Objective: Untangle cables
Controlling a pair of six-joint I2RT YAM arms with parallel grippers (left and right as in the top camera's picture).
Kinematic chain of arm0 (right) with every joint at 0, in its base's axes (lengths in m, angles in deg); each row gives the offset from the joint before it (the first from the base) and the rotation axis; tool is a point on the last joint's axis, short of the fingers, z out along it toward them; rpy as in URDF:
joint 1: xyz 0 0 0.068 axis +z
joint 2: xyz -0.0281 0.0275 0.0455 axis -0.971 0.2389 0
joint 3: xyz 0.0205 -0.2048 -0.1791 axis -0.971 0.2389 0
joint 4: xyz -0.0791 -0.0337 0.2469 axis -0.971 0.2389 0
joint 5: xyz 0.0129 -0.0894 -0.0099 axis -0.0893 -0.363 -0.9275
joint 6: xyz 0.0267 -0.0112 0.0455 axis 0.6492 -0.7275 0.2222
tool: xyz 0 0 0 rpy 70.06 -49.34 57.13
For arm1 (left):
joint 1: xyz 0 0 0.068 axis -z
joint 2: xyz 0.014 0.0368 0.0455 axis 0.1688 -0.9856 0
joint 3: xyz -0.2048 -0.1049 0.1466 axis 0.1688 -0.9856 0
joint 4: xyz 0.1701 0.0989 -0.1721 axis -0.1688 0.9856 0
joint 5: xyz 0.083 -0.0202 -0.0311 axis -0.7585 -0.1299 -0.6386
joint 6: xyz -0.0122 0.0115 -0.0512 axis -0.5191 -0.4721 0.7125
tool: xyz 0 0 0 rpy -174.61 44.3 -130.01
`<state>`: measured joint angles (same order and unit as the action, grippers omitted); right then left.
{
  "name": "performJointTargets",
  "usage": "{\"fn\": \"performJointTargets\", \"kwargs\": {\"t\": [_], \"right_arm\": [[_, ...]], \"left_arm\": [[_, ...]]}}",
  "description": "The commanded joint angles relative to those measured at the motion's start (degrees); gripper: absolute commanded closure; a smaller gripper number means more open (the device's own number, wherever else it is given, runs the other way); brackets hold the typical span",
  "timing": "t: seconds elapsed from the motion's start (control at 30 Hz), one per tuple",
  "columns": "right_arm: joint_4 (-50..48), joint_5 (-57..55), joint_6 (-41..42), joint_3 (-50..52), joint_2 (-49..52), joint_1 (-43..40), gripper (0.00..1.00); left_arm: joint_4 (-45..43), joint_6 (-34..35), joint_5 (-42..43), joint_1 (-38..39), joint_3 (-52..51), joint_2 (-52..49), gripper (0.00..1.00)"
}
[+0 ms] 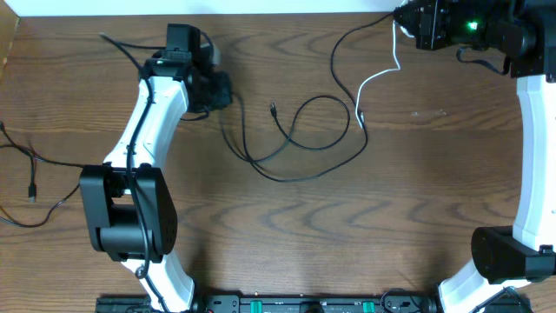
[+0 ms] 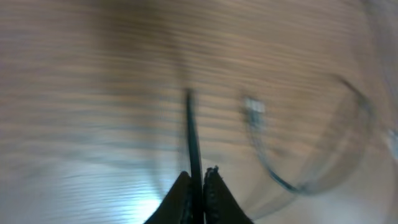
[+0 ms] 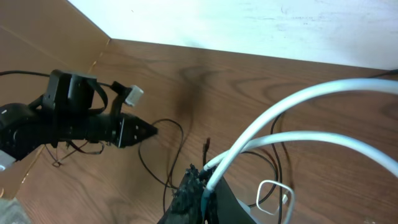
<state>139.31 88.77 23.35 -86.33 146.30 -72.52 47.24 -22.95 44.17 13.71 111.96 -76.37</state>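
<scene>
My left gripper (image 1: 226, 94) is open a crack, with a thin black cable (image 2: 192, 127) that runs straight up between its fingers in the blurred left wrist view. In the overhead view that black cable (image 1: 300, 179) sprawls in crossing loops over the middle of the table, with a small plug (image 1: 273, 109) lying free. At the far right edge my right gripper (image 1: 402, 26) is shut on the white cable (image 1: 380, 76), which hangs down and crosses the black loops. The right wrist view shows the white cable (image 3: 280, 112) clamped in the right gripper (image 3: 202, 175). Another black cable (image 1: 35, 162) lies apart at the left edge.
The left arm (image 1: 152, 113) stretches from its base (image 1: 130, 213) toward the back of the table. The right arm (image 1: 532, 148) stands along the right edge. A white wall (image 3: 261, 22) borders the table's far side.
</scene>
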Motion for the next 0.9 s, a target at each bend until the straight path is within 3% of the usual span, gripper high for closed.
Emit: {"fn": "performJointTargets", "kwargs": {"t": [0.0, 0.17, 0.37, 0.5, 0.67, 0.87], "right_arm": [[-0.1, 1.3, 0.5, 0.1, 0.0, -0.3, 0.99], [0.1, 1.3, 0.5, 0.1, 0.0, -0.3, 0.99], [0.2, 1.3, 0.5, 0.1, 0.0, -0.3, 0.99], [0.5, 1.3, 0.5, 0.1, 0.0, -0.2, 0.99], [0.7, 1.3, 0.5, 0.1, 0.0, -0.2, 0.99], [1.5, 1.3, 0.5, 0.1, 0.0, -0.2, 0.99]], "left_arm": [[0.1, -9.6, 17.1, 0.1, 2.5, 5.3, 0.79], [0.3, -9.5, 14.9, 0.1, 2.7, 11.4, 0.37], [0.8, -3.7, 11.8, 0.1, 2.7, 15.4, 0.25], [1.0, -1.2, 14.4, 1.1, 2.2, 15.3, 0.0], [-0.6, -2.2, 23.0, 4.4, 1.3, 13.6, 0.02], [-3.4, -6.3, 25.6, 11.6, 1.2, 8.5, 0.02]]}}
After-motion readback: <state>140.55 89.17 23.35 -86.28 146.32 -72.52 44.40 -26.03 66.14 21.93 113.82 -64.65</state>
